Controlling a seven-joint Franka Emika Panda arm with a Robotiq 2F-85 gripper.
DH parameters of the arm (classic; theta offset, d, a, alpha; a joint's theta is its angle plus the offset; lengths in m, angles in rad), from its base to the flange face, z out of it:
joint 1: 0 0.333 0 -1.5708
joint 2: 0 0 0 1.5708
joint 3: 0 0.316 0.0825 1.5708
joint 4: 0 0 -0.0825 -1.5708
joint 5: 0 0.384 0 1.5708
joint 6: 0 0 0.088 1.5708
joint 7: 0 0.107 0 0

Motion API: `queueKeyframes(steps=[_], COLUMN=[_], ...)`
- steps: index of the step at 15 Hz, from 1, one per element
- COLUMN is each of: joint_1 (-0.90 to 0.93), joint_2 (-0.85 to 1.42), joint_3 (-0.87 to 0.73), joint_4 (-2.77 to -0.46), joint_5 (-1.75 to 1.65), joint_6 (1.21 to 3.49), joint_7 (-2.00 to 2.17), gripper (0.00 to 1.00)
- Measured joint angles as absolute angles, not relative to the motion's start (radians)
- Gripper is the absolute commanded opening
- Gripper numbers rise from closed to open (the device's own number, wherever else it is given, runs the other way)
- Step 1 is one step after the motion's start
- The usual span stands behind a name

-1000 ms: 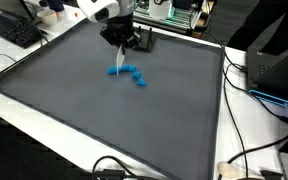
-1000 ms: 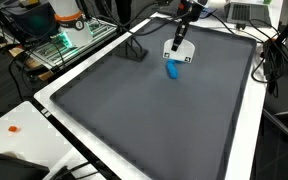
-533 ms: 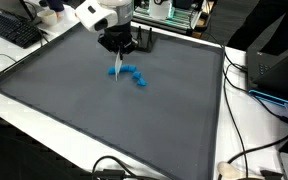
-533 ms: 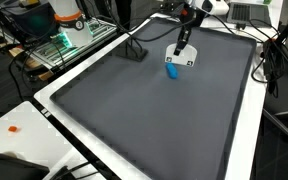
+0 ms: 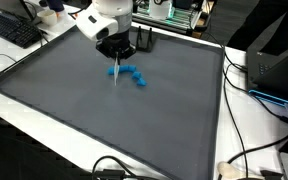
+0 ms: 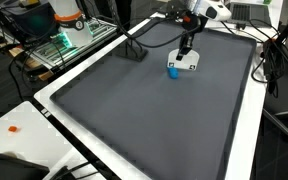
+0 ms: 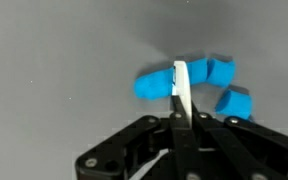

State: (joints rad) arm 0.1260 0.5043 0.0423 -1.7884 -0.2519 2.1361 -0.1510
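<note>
Gripper [image 7: 181,116] w/ card [image 7: 180,82] (blue blocks [image 7: 151,87] behind)

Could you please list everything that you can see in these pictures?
blue pieces: several, blue, clustered on the mat beneath the gripper
white card: one, white, between the gripper's fingers, tip at the blue pieces
mat: one, dark grey, covering the table
table: one, white, under the mat
keyboard: one, black, on the table beyond the mat
cables: several, black, at the table's edges
gripper: one, black, above the blue pieces
</note>
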Motion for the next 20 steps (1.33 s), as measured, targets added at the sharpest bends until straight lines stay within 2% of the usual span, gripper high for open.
queueKeyframes(steps=[20], joint_1=[0.108], joint_2=[0.513], joint_3=[0.042], joint_4=[-1.833], joint_5=[-0.258], joint_6=[2.202], joint_7=[-0.201], gripper=[0.01])
